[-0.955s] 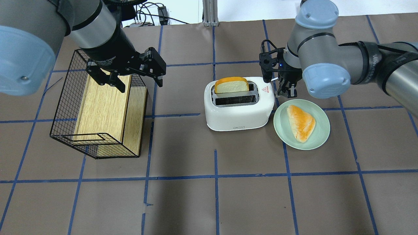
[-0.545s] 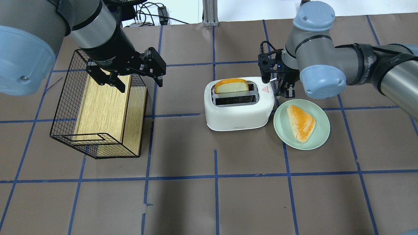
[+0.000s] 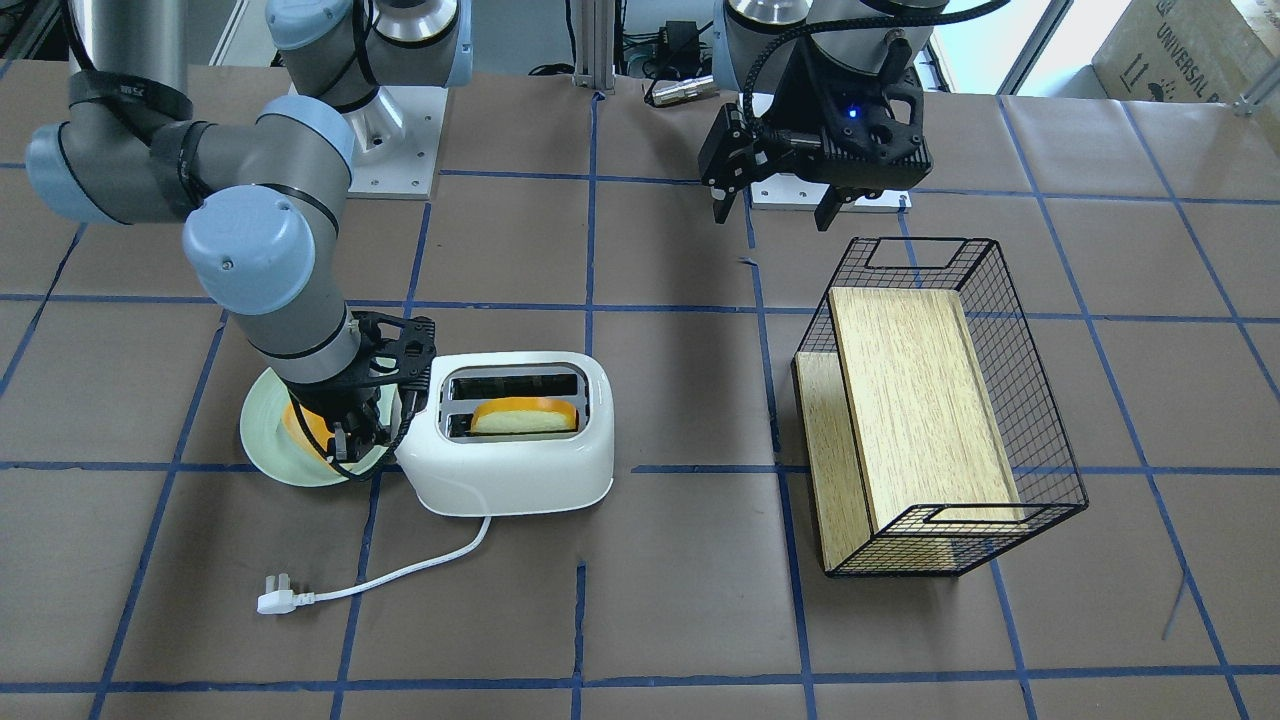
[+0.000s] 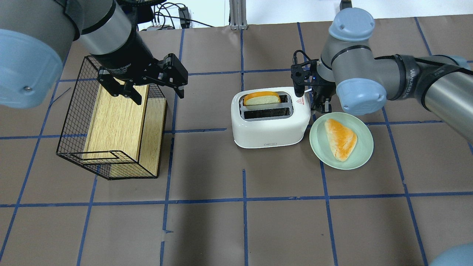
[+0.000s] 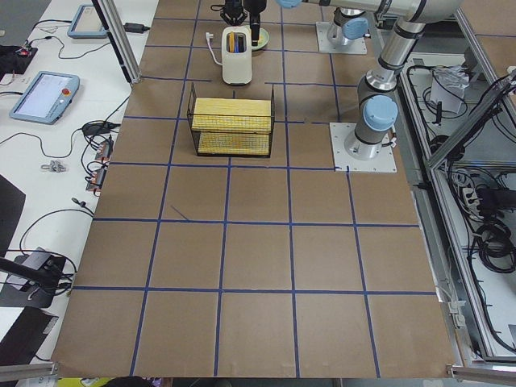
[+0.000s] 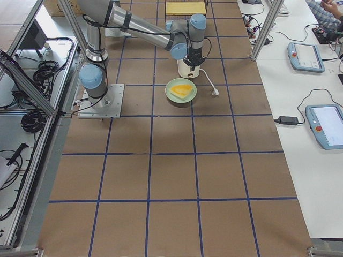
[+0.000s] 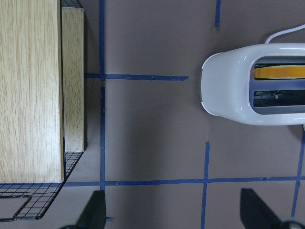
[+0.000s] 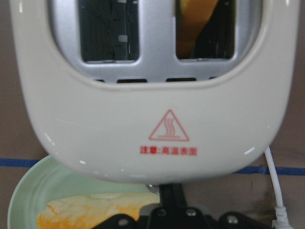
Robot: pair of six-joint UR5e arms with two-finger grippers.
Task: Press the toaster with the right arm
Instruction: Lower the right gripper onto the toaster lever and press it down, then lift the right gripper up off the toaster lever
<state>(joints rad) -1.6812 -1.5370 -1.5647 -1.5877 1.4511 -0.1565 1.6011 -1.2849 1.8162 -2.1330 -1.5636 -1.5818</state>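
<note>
Right arm (image 4: 406, 77) reaches the toaster (image 4: 271, 125), which stands near table centre in the overhead view, with a green plate (image 4: 317, 144) at its 4 o'clock. Left gripper (image 4: 159, 96) hangs at 9 o'clock, jaws apart. Right gripper (image 4: 320, 107), fingers apparently together, bears on the toaster's 3 o'clock end. The press is judged under way, with the release left to do. The bread slice (image 4: 261, 98) sits lower than a second ago, and the gripper has dropped.

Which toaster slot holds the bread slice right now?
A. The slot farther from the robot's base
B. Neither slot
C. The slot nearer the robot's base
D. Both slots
A: in the overhead view the bread slice sits in the far slot of the toaster, while the slot nearer the robot shows only bare metal.
</note>
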